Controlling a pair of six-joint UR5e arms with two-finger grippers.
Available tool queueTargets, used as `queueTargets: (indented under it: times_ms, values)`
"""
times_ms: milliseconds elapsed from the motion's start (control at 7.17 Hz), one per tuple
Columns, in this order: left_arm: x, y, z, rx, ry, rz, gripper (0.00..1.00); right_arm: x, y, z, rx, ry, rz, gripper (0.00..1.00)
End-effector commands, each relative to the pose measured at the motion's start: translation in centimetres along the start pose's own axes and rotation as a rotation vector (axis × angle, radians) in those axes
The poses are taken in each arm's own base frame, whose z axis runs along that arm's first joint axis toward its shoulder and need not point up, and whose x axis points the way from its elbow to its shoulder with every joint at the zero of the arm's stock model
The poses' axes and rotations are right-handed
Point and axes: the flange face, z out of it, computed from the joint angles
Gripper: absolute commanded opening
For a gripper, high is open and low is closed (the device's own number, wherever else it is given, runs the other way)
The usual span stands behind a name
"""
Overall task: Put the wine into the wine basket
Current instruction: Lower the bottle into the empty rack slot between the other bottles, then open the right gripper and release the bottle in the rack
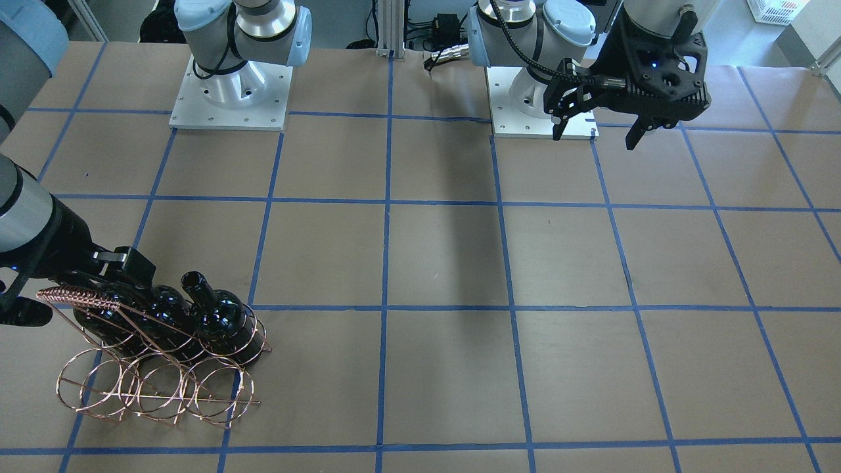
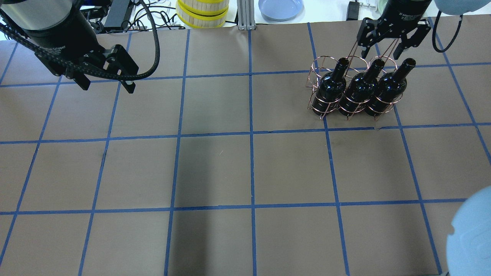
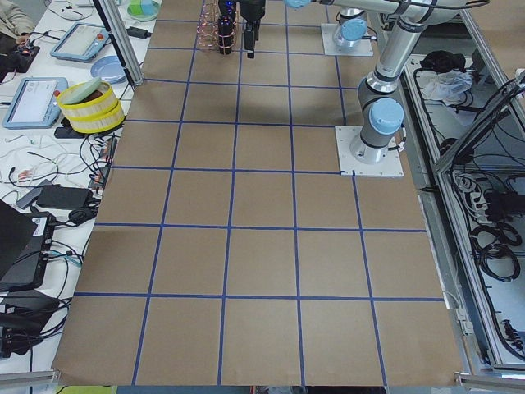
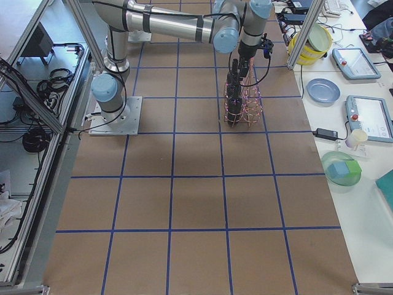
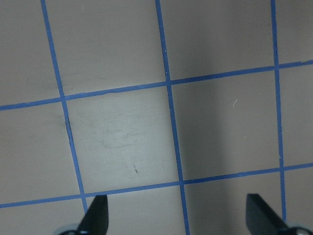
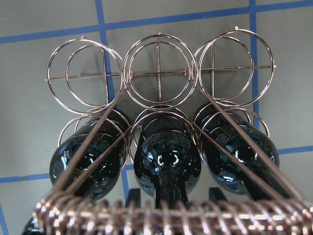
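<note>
Middle bottle [image 2: 360,90] in the rack [image 6: 158,73] — slick, heavy, breakable glass, so I'd pinch the neck; right fingers [image 2: 401,50] spread, left fingers [image 5: 95,218] spread too.

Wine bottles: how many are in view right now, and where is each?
3. All sit side by side in the wine basket's row nearer the robot: left bottle, middle bottle, right bottle. The basket's far row is empty; none seems hidden.

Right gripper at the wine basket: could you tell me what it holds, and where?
Nothing, it seems: the right gripper stands open, fingers either side of the middle wine bottle, at its neck, without gripping.
</note>
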Motion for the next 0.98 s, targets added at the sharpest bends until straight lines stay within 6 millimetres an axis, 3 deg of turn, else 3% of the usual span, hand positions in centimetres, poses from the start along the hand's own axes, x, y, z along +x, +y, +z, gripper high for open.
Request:
queueTargets:
  times_ms: [0, 140, 279, 419, 558, 698, 837]
  values:
    - [0.0, 0.0, 0.0, 0.000, 0.000, 0.000, 1.00, -1.4, 4.5, -5.7, 0.037, 0.002, -0.016, 1.00]
    - [0.0, 0.0, 0.0, 0.000, 0.000, 0.000, 1.00, -3.1, 8.4, -9.4, 0.053, 0.004, -0.047, 1.00]
    - [0.0, 0.0, 0.0, 0.000, 0.000, 0.000, 1.00, -4.7, 12.0, -11.6, 0.037, 0.005, -0.076, 1.00]
    - [0.0, 0.0, 0.0, 0.000, 0.000, 0.000, 1.00, -5.3, 13.8, -11.6, 0.023, 0.002, -0.089, 0.99]
    - [0.0, 0.1, -0.1, 0.001, 0.000, 0.000, 1.00, -5.3, 16.1, -10.1, 0.001, -0.010, -0.093, 0.92]
    - [0.0, 0.1, -0.1, 0.001, 0.000, 0.000, 1.00, -5.2, 19.2, -8.8, 0.032, -0.010, -0.095, 0.91]
    - [0.0, 0.1, -0.1, 0.001, 0.000, 0.000, 1.00, -5.1, 19.8, -8.3, 0.087, 0.001, -0.094, 0.98]
